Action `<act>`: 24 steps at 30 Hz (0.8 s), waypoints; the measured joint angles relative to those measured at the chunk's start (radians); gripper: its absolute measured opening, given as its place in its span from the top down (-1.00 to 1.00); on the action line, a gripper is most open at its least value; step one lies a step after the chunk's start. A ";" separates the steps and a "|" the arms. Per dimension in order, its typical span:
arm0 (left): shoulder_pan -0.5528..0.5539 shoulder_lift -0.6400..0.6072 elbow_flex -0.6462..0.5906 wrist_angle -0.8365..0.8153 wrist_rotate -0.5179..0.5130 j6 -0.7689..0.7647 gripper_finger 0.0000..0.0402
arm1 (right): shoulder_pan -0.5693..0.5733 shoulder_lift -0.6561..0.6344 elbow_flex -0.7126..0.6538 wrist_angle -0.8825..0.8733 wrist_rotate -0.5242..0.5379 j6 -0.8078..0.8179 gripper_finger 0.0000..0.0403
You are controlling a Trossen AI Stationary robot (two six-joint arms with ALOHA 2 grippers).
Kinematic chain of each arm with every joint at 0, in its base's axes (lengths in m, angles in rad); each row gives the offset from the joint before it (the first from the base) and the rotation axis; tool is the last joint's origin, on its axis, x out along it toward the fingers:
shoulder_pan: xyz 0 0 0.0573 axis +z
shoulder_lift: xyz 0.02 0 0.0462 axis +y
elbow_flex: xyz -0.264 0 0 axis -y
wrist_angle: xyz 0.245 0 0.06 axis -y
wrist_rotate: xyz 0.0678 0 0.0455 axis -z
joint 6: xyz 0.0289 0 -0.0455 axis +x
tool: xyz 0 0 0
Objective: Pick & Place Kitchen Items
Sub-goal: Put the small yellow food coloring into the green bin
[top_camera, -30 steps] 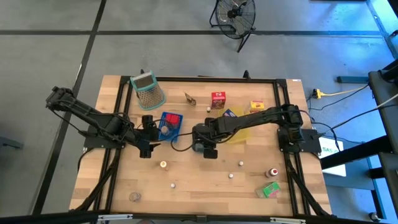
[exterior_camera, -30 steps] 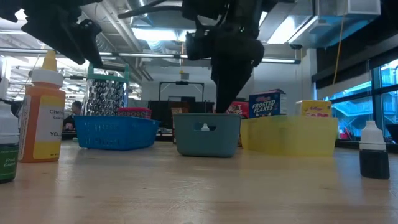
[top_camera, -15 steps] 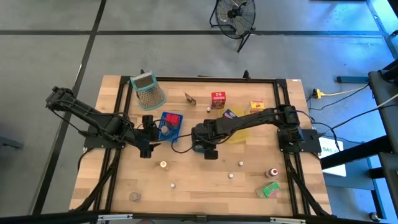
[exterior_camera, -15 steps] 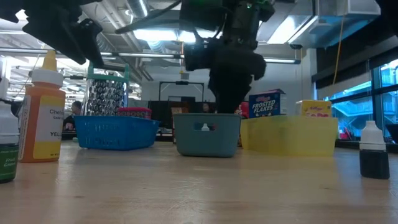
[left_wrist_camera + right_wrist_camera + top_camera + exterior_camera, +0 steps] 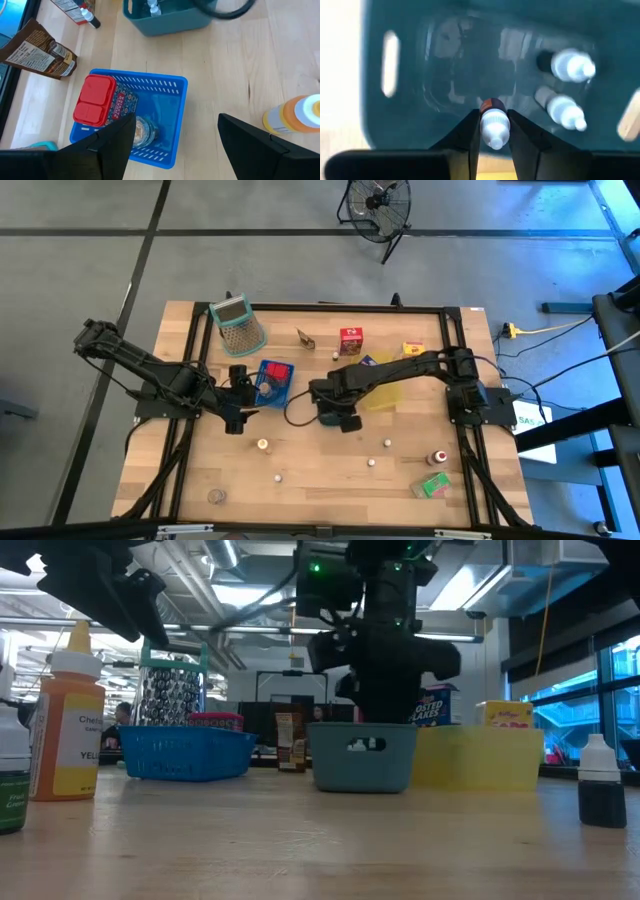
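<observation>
A: Low view first: what writing can you read?

B: "FLAKES" on the blue cereal carton (image 5: 432,708) right of centre, behind the yellow tray (image 5: 478,758). The orange squeeze bottle (image 5: 66,725) at far left reads "Che…" and "YEL…", the rest cut off. The yellow carton (image 5: 508,715) has red lettering I cannot make out.

A: And the right gripper (image 5: 492,135)?

B: Narrow, clamped on a small white-capped bottle (image 5: 493,125), directly over the grey-blue tray (image 5: 445,70). Two more white-capped bottles (image 5: 568,90) lie inside that tray, upper right in the right wrist view.

A: The left gripper (image 5: 175,142)?

B: Fingers wide apart, holding nothing, above the blue basket (image 5: 170,100) at lower left, where a red-lidded box (image 5: 97,99) sits.
</observation>
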State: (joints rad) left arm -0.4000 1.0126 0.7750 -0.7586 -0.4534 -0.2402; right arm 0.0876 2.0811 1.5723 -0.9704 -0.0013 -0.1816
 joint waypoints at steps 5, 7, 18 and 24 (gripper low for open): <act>0.000 0.000 0.000 0.000 0.000 0.000 -0.39 | 0.025 0.000 0.000 0.025 0.035 -0.081 0.57; 0.000 0.000 0.000 0.000 0.000 0.000 -0.39 | 0.029 0.000 0.000 0.029 0.049 -0.086 0.57; 0.000 0.000 0.000 0.000 0.000 0.000 -0.39 | 0.029 0.005 0.000 0.085 0.050 -0.089 0.57; 0.000 0.000 0.000 0.000 0.000 0.000 -0.39 | 0.022 0.017 0.000 0.086 0.042 -0.088 0.57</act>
State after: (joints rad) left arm -0.4000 1.0126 0.7750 -0.7586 -0.4530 -0.2401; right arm 0.1098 2.0985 1.5724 -0.8843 0.0406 -0.2697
